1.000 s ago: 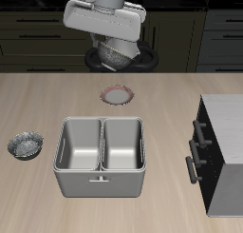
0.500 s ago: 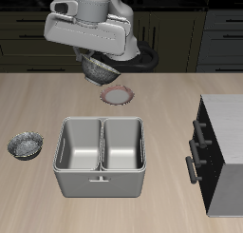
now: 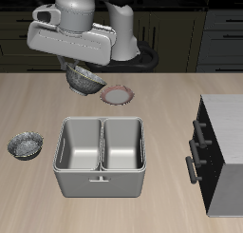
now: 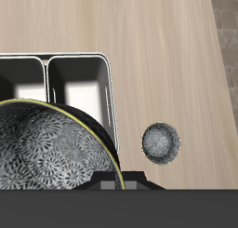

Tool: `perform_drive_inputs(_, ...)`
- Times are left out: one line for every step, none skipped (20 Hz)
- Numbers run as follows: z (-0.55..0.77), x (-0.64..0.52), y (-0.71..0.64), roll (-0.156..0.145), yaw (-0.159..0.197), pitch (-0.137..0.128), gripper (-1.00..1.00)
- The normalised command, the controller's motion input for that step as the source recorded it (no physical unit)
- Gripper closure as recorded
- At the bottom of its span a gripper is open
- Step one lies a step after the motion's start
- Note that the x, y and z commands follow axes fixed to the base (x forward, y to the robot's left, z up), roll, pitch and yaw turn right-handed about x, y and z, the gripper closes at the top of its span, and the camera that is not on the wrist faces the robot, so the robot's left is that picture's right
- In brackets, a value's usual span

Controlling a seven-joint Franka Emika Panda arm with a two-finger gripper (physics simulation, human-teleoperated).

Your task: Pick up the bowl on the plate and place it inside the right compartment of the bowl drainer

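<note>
My gripper is shut on the rim of the grey speckled bowl, which hangs tilted in the air behind the bowl drainer. In the wrist view the held bowl fills the foreground over the drainer's rim. The white plate with the reddish rim lies bare on the table, beside and below the bowl. Both wells of the drainer are empty, including the right compartment.
A second, look-alike bowl sits on the table beside the drainer. On the drainer's other side stands a dark cabinet with bar handles. Dark kitchen units run behind the table.
The arm has swung sideways with the bowl, away from above the plate, and has come slightly lower toward the drainer's back edge. The plate is now fully uncovered.
</note>
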Motion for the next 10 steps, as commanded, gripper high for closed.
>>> perform_drive_inputs(-0.07,0.18,-0.18,0.009,-0.008,0.007,1.00)
perform_drive_inputs(-0.09,0.21,-0.42,-0.080,0.010,0.009,1.00)
perform_drive_inputs(-0.10,0.10,-0.10,-0.053,-0.032,0.017,1.00)
perform_drive_inputs(-0.12,0.25,-0.25,-0.022,0.031,0.008,1.00)
perform_drive_inputs(-0.12,0.14,-0.20,-0.065,0.012,0.019,1.00)
perform_drive_inputs(-0.09,0.09,-0.12,-0.046,0.010,0.004,1.00)
perform_drive_inputs(-0.12,0.22,-0.21,-0.006,0.012,0.015,1.00)
perform_drive_inputs(-0.22,0.17,-0.30,-0.057,-0.030,0.032,1.00)
perform_drive_inputs(-0.14,0.08,-0.12,-0.054,0.002,0.013,1.00)
perform_drive_inputs(-0.26,0.15,-0.12,-0.003,0.015,0.032,1.00)
